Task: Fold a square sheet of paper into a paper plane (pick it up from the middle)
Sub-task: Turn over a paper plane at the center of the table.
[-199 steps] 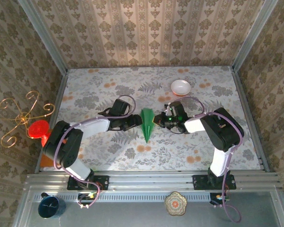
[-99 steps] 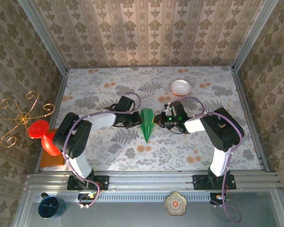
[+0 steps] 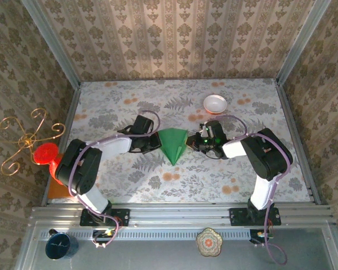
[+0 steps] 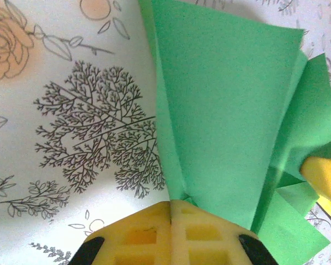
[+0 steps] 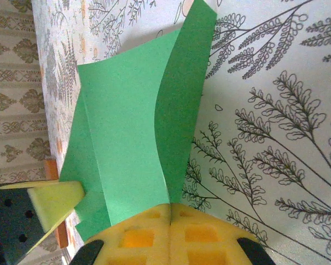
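**Left tool** (image 3: 153, 142): low over the flowered table (image 3: 118, 107), reaching to its right. Its two yellow pads (image 4: 143, 237) are pressed together with no gap, pinching the left wing of the green paper plane (image 3: 173, 145). In the left wrist view the paper fans out ahead of the tool's tip in overlapping folded layers.

**Paper plane**: between the two tools and touching both. It is spread as a broad wedge, with its point toward the arm bases and its wide end away from them.

**Right tool** (image 3: 193, 144): faces the left tool across the plane. Its pads (image 5: 204, 237) are likewise closed and clamp the right wing. In the right wrist view the paper rises from the tip and curves, one flap standing up off the table. A yellow finger of the left tool shows at the sheet's far side.

**Bowl** (image 3: 215, 103): white, upright on the table beyond the right tool, well apart from the plane.
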